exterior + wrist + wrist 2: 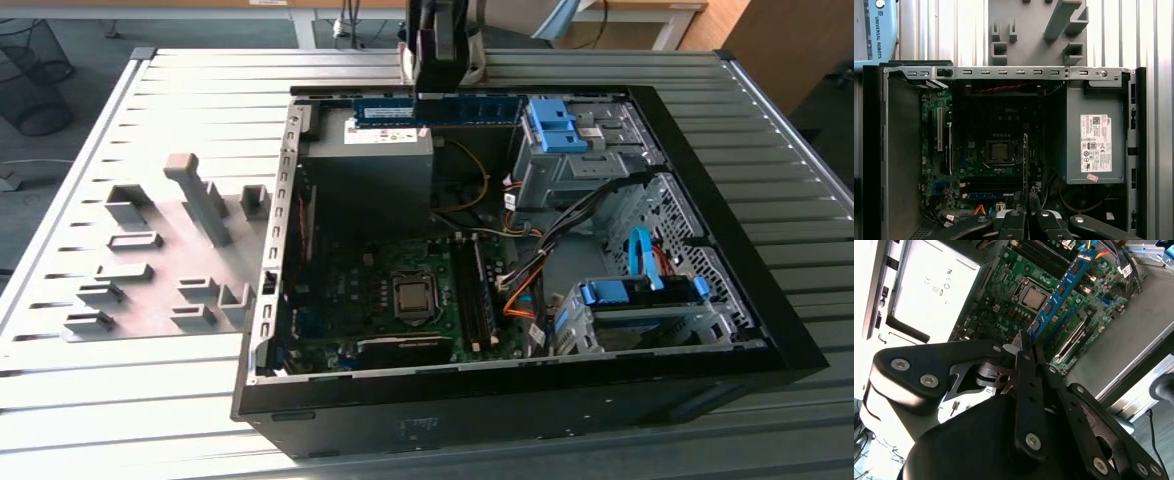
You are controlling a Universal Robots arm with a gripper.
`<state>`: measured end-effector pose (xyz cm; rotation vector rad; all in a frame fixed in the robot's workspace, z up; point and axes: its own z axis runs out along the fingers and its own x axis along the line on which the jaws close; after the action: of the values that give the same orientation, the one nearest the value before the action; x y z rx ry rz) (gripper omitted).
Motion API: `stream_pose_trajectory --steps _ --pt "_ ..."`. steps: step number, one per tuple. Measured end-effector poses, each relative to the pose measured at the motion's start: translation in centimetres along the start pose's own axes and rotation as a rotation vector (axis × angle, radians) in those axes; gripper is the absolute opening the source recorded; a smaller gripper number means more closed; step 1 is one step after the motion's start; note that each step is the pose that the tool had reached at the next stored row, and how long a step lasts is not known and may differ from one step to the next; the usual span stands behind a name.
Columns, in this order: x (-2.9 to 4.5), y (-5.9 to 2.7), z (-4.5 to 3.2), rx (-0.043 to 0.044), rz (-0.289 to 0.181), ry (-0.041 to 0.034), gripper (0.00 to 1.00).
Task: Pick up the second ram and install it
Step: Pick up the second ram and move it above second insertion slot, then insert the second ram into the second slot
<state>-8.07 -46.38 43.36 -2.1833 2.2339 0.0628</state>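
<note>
- Gripper (435, 88) clenched on the second ram (491, 106), gripping the stick near its middle; both ends stick out past the fingers.
- Exterior view: ram hangs in the air over the far end of the open computer case (747, 300), above the power supply (367, 175), long edge roughly level, pale label toward the exterior view's left.
- Ram clear of the motherboard (387, 290), not seated in any slot.
- Second wrist view: fingers (1029, 390) pinch the middle region of the blue stick (1059, 290), row of black chips visible, processor socket (1034, 299) below it.
- First wrist view: ram (1026, 160) seen edge-on as a thin line running out from the gripper (1026, 220), lined up beside the processor socket (999, 151); power supply (1094, 135) just beside it.
- Grey fixture plate (160, 260) with empty blocks lies on the slatted table (134, 400), to the exterior view's left of the case.
- Blue drive latches (554, 125) and orange cables (527, 290) at the exterior view's right side of the case.
</note>
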Motion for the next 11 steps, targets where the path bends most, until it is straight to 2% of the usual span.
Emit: stream_pose_trajectory --steps 11 --pt "-0.01 -0.14 0.0 0.0 0.0 0.0 0.14"
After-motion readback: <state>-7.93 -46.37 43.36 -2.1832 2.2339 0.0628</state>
